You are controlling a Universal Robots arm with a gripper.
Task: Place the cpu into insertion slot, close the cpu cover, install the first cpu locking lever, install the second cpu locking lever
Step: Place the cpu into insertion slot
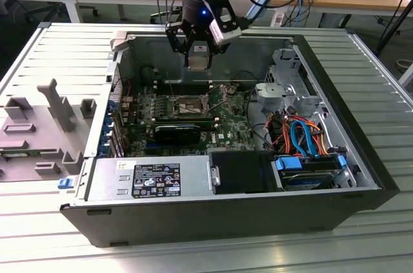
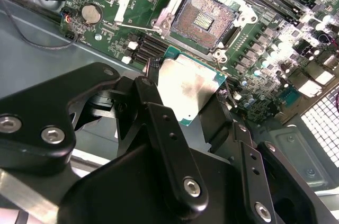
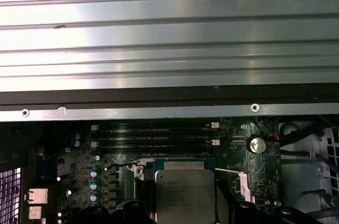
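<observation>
My gripper [image 1: 198,59] hangs over the back of the open computer case, shut on the cpu [image 1: 199,62]. In the second wrist view the cpu [image 2: 186,87], silvery-grey topped with a green edge, sits between the black fingers [image 2: 159,118], above and beside the insertion slot [image 2: 204,18]. The slot's pin field lies bare inside its shiny rim. In the exterior view the insertion slot [image 1: 187,106] is on the green board, below and in front of the gripper. The first wrist view shows the cpu [image 3: 184,192] over the board. A thin locking lever [image 2: 139,27] sticks out beside the slot. The cpu cover stands open beside the slot.
Long black memory slots [image 3: 153,135] run beside the socket. A power supply [image 1: 151,179] and a drive bay with orange and blue cables [image 1: 300,137] fill the case's front. Case walls [image 1: 122,66] enclose the board. A grey fixture [image 1: 39,131] lies at the exterior view's left.
</observation>
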